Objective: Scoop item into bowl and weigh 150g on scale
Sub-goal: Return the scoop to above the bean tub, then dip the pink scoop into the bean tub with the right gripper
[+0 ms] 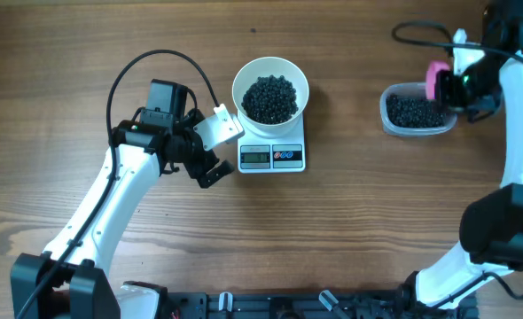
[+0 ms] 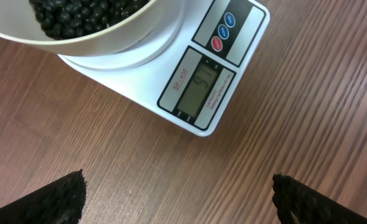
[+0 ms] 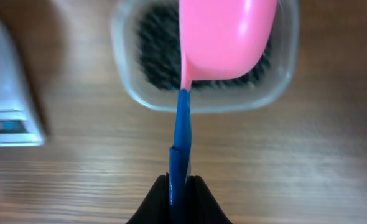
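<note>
Two heaps of beans show from overhead: one fills the bowl (image 1: 270, 75) at the upper middle of the frame, and the other lies in a clear tub (image 1: 416, 112) at the upper right. The beans (image 1: 270, 97) in the bowl are small, round and glossy black, piled close to the rim. The bowl sits on the scale (image 1: 272, 156), whose display (image 1: 255, 157) and red and blue buttons face the bottom of the frame.

The left gripper (image 1: 214, 151) hovers just left of the scale with its jaws spread wide and nothing between them. In the left wrist view the two dark fingertips (image 2: 56, 200) stand at the bottom corners, well apart, with bare wooden table (image 2: 171, 180) between them. The scale (image 2: 211, 78) and the bowl's rim (image 2: 109, 38) fill the upper half. The display (image 2: 199, 87) is lit, but its digits are too tilted to read with confidence.

The right gripper (image 1: 464, 84) sits at the upper right of the overhead frame, over the tub. In the right wrist view its jaws are pressed together on the thin blue handle (image 3: 182, 134) of a pink scoop (image 3: 227, 37) — the handle runs straight up from the gripper (image 3: 183, 194). The scoop's bowl hangs above the tub (image 3: 202, 104) and covers much of the beans inside. Whether the scoop carries any beans cannot be told. The edge of the scale (image 3: 6, 93) shows blurred at the left.
</note>
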Controlling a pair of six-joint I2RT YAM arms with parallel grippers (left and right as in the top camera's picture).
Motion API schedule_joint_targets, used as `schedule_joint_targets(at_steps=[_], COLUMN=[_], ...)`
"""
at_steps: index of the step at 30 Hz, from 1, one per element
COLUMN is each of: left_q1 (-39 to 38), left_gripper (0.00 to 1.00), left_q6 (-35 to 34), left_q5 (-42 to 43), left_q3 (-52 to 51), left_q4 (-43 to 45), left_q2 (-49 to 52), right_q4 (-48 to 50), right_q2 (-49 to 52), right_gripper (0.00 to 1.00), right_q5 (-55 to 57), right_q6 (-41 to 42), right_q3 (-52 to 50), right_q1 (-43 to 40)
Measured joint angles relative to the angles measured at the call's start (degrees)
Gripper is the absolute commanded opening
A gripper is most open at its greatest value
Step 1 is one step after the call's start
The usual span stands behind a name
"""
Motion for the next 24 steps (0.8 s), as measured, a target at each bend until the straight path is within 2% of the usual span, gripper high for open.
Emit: schedule_joint_targets(at_steps=[6,11,24], left_q1=[0.0,0.0,0.0], left_gripper=[1.00,1.00,1.00], left_q6=[0.0,0.0,0.0], left_q5=[0.0,0.0,0.0], left_q3=[0.0,0.0,0.0], left_q4=[0.0,0.0,0.0], left_q2=[0.0,0.0,0.0], right_q4=[6.6,12.8,13.6], right_q2=[0.0,0.0,0.0], right_gripper=[0.04,0.04,0.04], right_q5=[6.2,6.5,-1.4], right_q6=[0.0,0.0,-0.2], right_q3=[-12.7,-18.0,-19.6], right_q1=[0.0,0.2,1.6])
